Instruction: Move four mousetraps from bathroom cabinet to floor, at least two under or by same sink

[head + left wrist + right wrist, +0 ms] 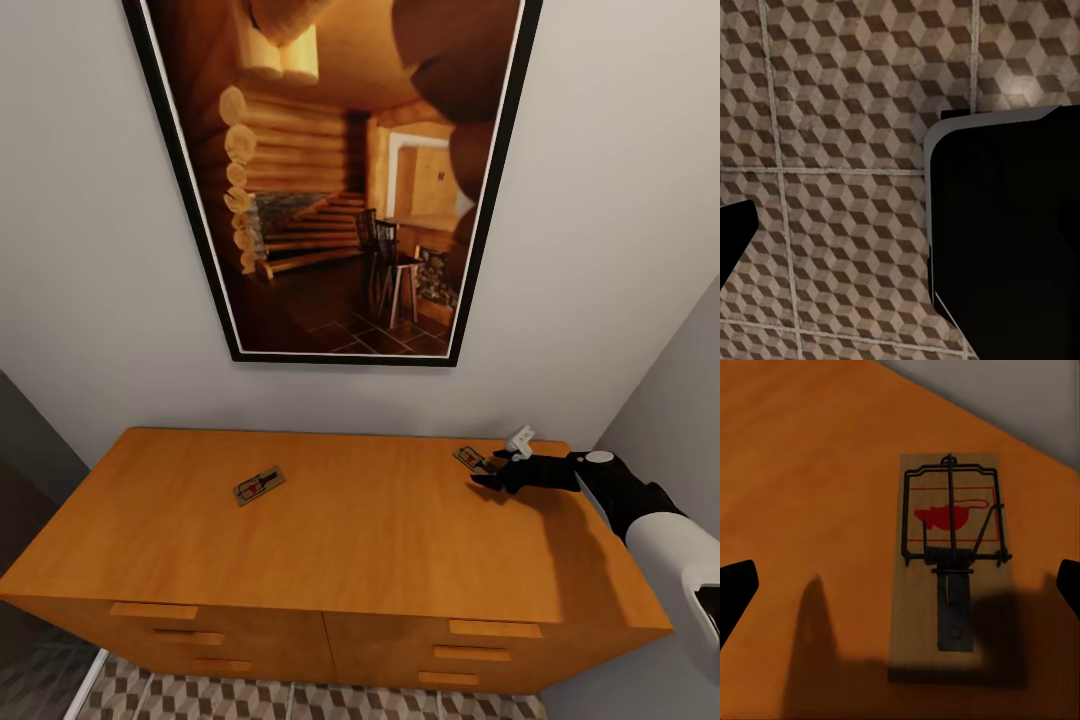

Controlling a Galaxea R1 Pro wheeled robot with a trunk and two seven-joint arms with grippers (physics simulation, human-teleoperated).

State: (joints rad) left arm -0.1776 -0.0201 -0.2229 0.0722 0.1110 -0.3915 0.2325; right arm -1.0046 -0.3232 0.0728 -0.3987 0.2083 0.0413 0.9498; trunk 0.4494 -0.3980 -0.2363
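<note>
- Orange-brown cabinet (380, 530) sits against a pale wall, w/ drawer fronts and slim bar handles along its front edge.
- Two mousetraps lie flat on the cabinet top: one mousetrap (259, 485) left of centre, the other mousetrap (472, 459) near the back right corner; well apart.
- Right gripper (487, 473) hovers just beside the right-hand trap. In the right wrist view the trap (947, 562) lies between the dark fingertips (735, 589) at the frame's sides, fingers spread wide and not touching the board.
- A large framed picture (340, 170) of a log-cabin interior hangs on the wall above the cabinet; its top is cut off.
- Grey wall at right closes in the corner by the right arm (650, 520).
- Cube-pattern bathroom floor (300, 700) shows as a strip below the drawers.
- Left wrist view: same tiled floor (832, 150), w/ a black, pale-edged robot part (1005, 240) blocking much of it. One dark fingertip (735, 240) of the left gripper pokes in at the edge; can't tell if it's spread or closed.
</note>
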